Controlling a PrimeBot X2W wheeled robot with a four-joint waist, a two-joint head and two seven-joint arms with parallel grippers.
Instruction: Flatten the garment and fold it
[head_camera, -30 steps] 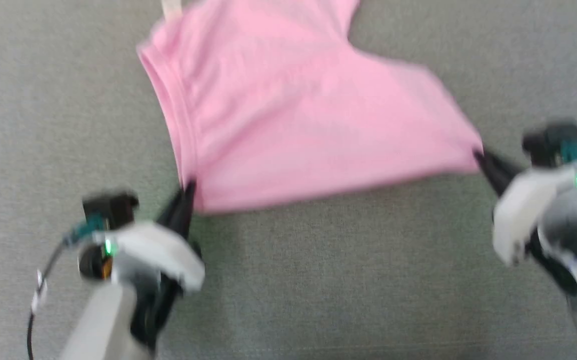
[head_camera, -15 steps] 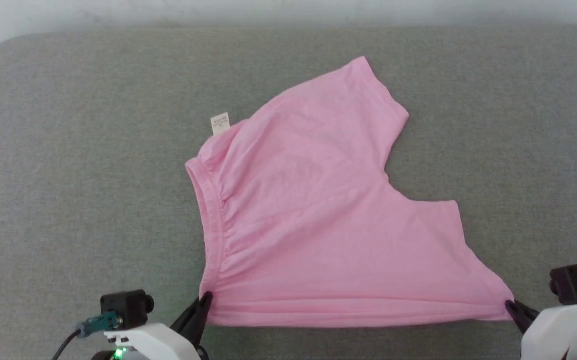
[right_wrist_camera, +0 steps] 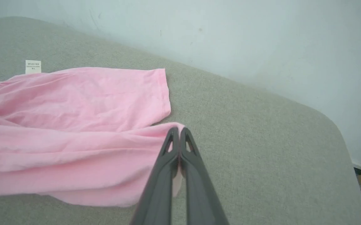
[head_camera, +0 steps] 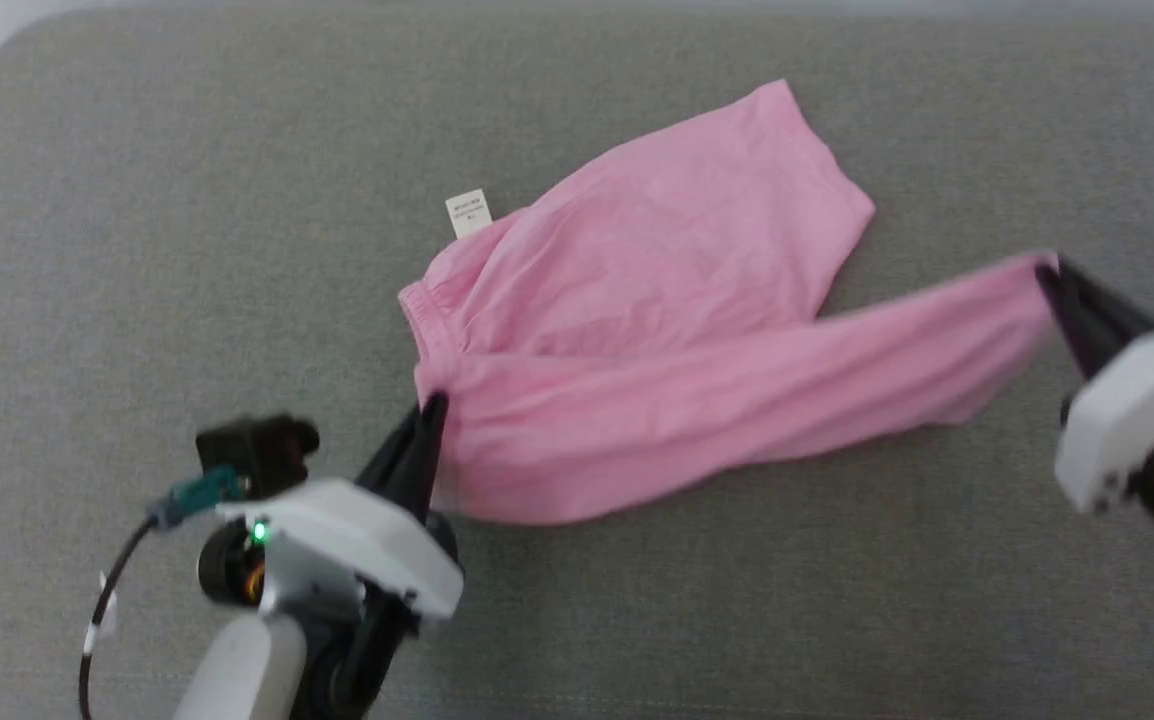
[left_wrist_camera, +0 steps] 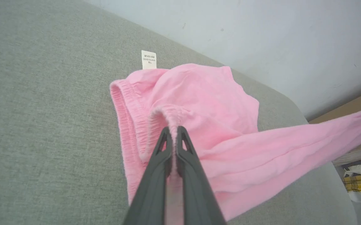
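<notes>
left gripper (head_camera: 434,402): two long dark grey fingers (left_wrist_camera: 154,181), tapered, triangular cut-outs near the tips
right gripper (head_camera: 1047,268): same dark fingers
shells (head_camera: 357,545): white, rounded
forearm (head_camera: 237,670): pale grey
camera (head_camera: 257,450): black block, teal plug (head_camera: 199,495)
cable (head_camera: 127,550): thin, black, white tag (head_camera: 102,615)
lamp (head_camera: 259,531): small, green

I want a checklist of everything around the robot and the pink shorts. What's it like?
Surface: grey woven top, rounded corners.
Job's things: pink shorts, wrinkly, near edge lifted and pulled taut; white label lying flat.
Clutter: nothing seen.
Grippers: left gripper shut on the waistband; right gripper shut on a leg hem.
Cables: black cable with teal plug by the left wrist.
Surroundings: pale wall; yellow checked cloth beyond the surface's edge.
</notes>
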